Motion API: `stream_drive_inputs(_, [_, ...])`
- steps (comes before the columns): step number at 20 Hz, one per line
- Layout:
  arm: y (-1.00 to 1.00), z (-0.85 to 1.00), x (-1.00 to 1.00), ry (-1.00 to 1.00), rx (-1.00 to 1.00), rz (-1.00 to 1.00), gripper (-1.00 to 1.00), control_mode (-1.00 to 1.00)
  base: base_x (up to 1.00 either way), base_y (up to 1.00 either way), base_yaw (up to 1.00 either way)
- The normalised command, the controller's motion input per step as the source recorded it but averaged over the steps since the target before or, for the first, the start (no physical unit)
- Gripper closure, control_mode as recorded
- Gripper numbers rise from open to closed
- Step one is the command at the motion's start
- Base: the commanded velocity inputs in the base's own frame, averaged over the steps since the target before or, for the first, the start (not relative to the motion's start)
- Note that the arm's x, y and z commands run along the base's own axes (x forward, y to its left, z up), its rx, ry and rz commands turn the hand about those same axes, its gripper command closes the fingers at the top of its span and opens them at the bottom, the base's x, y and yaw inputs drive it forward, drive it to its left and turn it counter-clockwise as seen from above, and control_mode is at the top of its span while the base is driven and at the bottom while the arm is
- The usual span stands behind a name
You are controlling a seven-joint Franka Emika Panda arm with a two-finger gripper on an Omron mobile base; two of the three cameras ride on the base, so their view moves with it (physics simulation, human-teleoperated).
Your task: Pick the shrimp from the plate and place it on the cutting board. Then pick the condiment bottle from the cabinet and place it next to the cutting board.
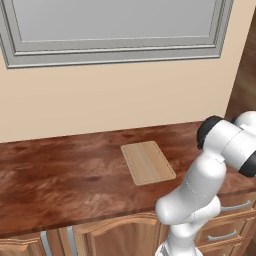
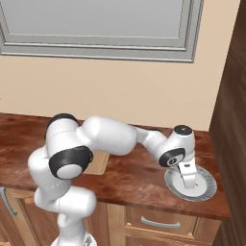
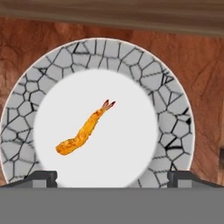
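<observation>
A small orange shrimp (image 3: 85,130) lies curved on the white centre of the plate (image 3: 170,109), which has a grey cracked-pattern rim. The plate (image 2: 207,186) sits on the brown counter near its right end. My gripper (image 2: 188,180) hangs straight over the plate, pointing down. In the hand view my gripper (image 3: 113,178) is open, its fingertips (image 3: 43,177) spread wide on either side of the shrimp and above it. The light tan cutting board (image 1: 148,162) lies flat on the counter to the left, and the arm partly covers the cutting board (image 2: 100,164) in the right base view. The condiment bottle is out of view.
A tall dark wooden panel (image 2: 231,105) rises just right of the plate. The counter's front edge (image 2: 158,202) runs close to the plate, with drawers (image 2: 161,222) below. A grey-framed window (image 1: 115,30) is on the back wall.
</observation>
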Motion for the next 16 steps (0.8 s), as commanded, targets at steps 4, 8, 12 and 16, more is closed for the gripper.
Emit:
stream_drive_inputs(4, [-0.01,-0.12,0.0,0.0,0.03,0.0,-1.0,-1.0,0.0,0.0,0.0])
stream_drive_inputs(8, [-0.01,-0.08,0.04,0.0,0.05,0.0,-1.0,-1.0,0.0,0.0,0.0])
stream_drive_inputs(12, [-0.02,-0.07,0.08,0.0,0.05,0.0,-1.0,-1.0,0.0,0.0,0.0])
stream_drive_inputs(16, [-0.03,-0.07,0.11,0.0,0.05,0.0,-1.0,-1.0,0.0,0.0,0.0])
